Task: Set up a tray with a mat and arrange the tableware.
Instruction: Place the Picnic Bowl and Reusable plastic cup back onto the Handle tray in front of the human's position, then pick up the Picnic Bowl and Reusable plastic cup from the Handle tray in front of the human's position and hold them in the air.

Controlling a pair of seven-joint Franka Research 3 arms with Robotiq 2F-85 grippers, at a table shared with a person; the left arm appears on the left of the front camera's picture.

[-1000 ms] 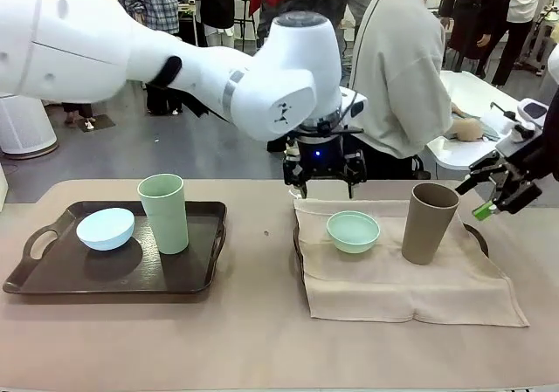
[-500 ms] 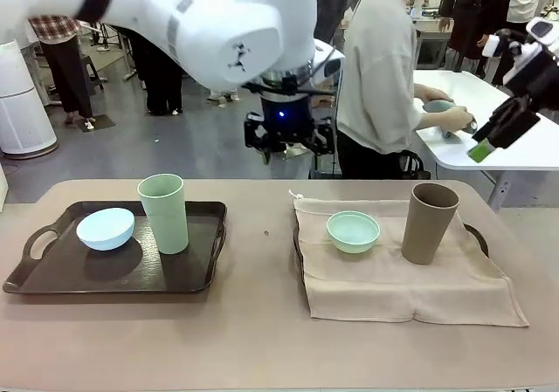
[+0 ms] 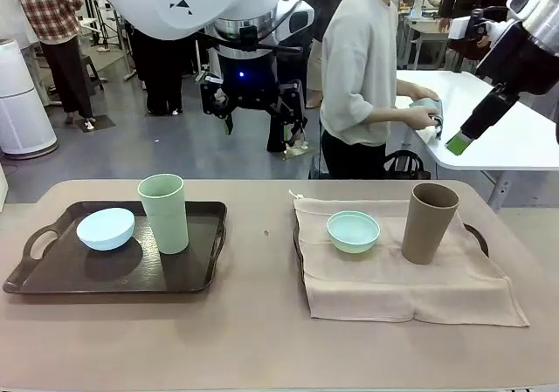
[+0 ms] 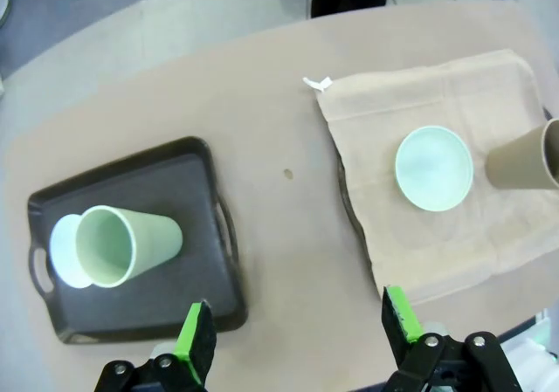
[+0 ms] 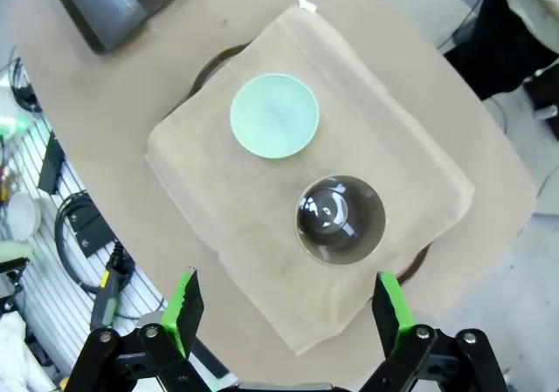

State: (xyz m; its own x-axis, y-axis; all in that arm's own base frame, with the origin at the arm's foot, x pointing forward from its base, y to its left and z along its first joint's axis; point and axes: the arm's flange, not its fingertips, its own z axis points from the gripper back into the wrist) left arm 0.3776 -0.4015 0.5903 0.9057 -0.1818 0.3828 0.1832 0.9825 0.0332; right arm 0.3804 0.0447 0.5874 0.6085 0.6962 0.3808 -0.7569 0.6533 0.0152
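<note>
Tabletop (image 3: pixel 262 340): tan with rounded corners; it carried everything listed below.
Mat (image 3: pixel 393 287): a beige cloth spread on the right half of the tabletop, draped over a tray (a small white tag stuck out at its far left corner).
Dark tray (image 3: pixel 113 289): it sat on the left half of the tabletop, a handle at each end, well apart from the mat.
Second tray (image 3: pixel 476 233): it lay under the mat, and only bits of its dark rim peeked out.
My left gripper (image 4: pixel 295 322): I held it high above the tabletop, jaws spread wide, nothing between them.
My right gripper (image 5: pixel 286 305): raised over the mat, looking down at a slant, jaws wide apart and empty.
Brown-tan cup (image 3: pixel 428 223): it stood upright on the right part of the mat.
Pale green cup (image 3: pixel 164 213): upright on the dark tray, right of its middle.
Mint green bowl (image 3: pixel 353 231): open side up on the mat, near the brown-tan cup on its left, not touching it.
Pale blue bowl (image 3: pixel 106 228): on the dark tray, just beside the pale green cup on its left; I could not tell whether they touched.
</note>
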